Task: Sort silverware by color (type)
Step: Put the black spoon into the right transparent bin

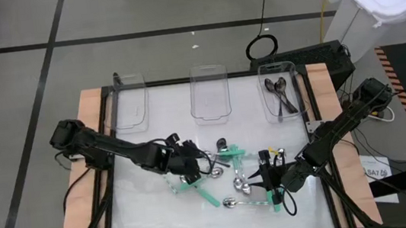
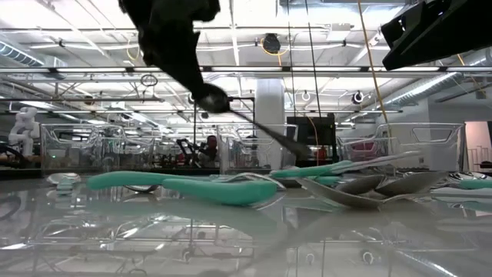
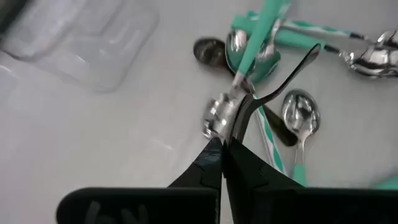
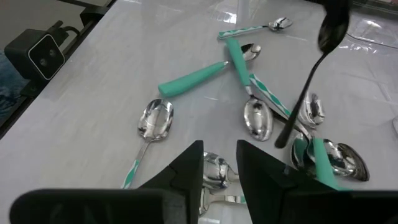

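Observation:
A jumble of spoons (image 1: pixel 245 178) lies on the white table, right of centre: teal-handled ones (image 4: pixel 193 78) and shiny silver ones (image 4: pixel 155 121). My left gripper (image 1: pixel 194 166) hangs over the pile's left side, shut on a dark spoon (image 4: pixel 305 93). My right gripper (image 1: pixel 270 175) hovers open over the pile's right side, its fingers on either side of a silver spoon (image 4: pixel 214 171) without touching it. Two or three dark spoons (image 1: pixel 281 93) lie in the right bin. My left gripper (image 3: pixel 225 140) pinches the dark spoon at its bowl end (image 3: pixel 244 109) between its two shut fingertips, coming from above. The handle (image 2: pixel 257 127) slants down and away from the fingers toward the pile. Whether its free end (image 4: pixel 281 142) rests on the spoons, I cannot tell.
Three clear plastic bins stand along the far edge: left (image 1: pixel 132 107), middle (image 1: pixel 210 94) and right (image 1: pixel 283 89). Wooden strips run along the table's left and right sides. Bare white table (image 1: pixel 154 219) lies near and left of the pile.

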